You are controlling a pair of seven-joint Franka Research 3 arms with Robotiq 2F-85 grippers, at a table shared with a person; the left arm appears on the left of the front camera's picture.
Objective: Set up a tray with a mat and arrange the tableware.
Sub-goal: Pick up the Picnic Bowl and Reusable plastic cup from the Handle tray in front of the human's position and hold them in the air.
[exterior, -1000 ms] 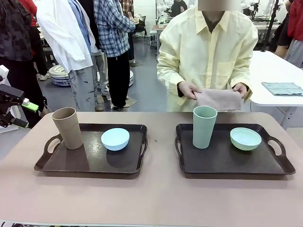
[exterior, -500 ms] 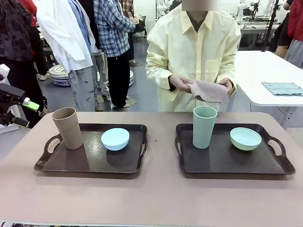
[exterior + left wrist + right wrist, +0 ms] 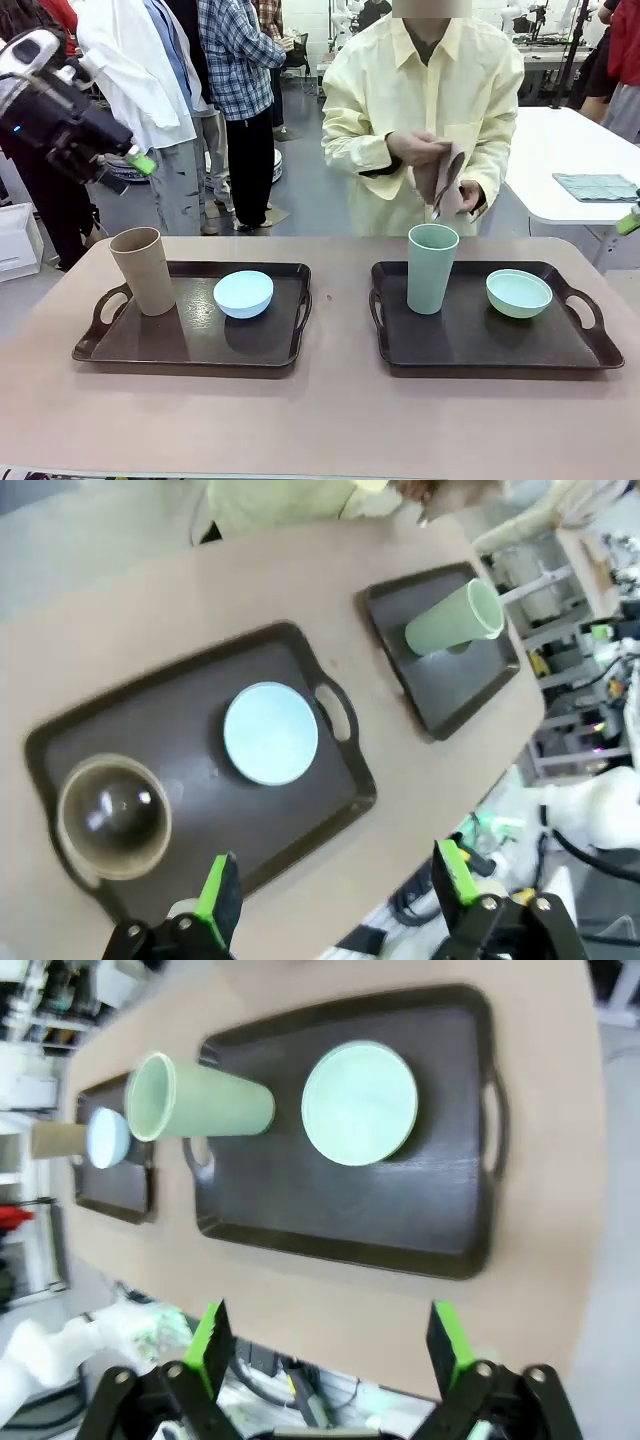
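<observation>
Both tools hang wide open and empty over the table (image 3: 330, 420). The left tool (image 3: 337, 885), its arm held high, is above the left tray (image 3: 180, 340) with the tan tumbler (image 3: 142, 270) and blue bowl (image 3: 243, 293). The right tool (image 3: 327, 1345) is above the right tray (image 3: 480, 340) with the green tumbler (image 3: 432, 268) and green bowl (image 3: 518, 292). Beyond, a person's hand (image 3: 412, 148) grips a bunched cloth (image 3: 440, 178); the left wrist view is blurred.
</observation>
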